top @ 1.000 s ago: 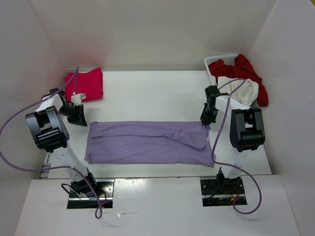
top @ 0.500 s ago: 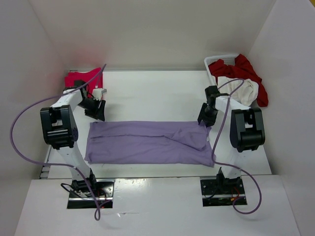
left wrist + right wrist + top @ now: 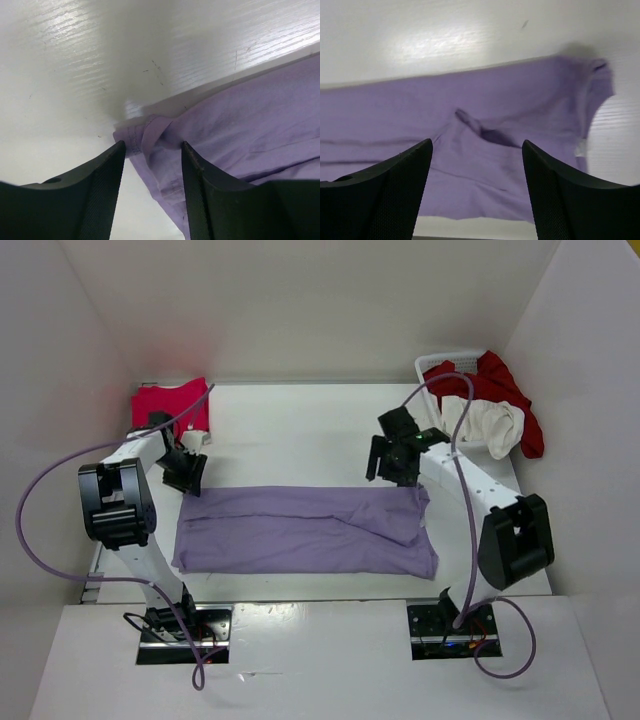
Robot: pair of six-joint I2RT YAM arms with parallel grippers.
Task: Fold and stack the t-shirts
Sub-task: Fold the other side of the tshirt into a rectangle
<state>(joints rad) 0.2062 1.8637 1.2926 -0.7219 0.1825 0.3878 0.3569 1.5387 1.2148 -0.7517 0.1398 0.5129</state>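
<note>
- The purple shirt [image 3: 305, 530] lies flat across the middle of the table [image 3: 300, 430]. It is folded into a long band running left to right, with a creased flap toward its right end.
- The pink shirt [image 3: 172, 405] sits folded in the upper left of the overhead frame, at the table's far corner, well apart from the purple one.
- The dark red shirt [image 3: 505, 380] and the cream shirt [image 3: 490, 425] are heaped together in the upper right, spilling over a white basket [image 3: 448, 360].
- The left gripper [image 3: 188, 478] hangs at the purple shirt's upper left corner. In its wrist view the jaws stand moderately apart, with that rumpled corner showing in the gap below them and nothing pinched.
- The right gripper [image 3: 385, 468] hangs just above the band's upper edge, near its right end. Its wrist view shows the jaws wide apart and empty, with the purple cloth spread beneath.
</note>
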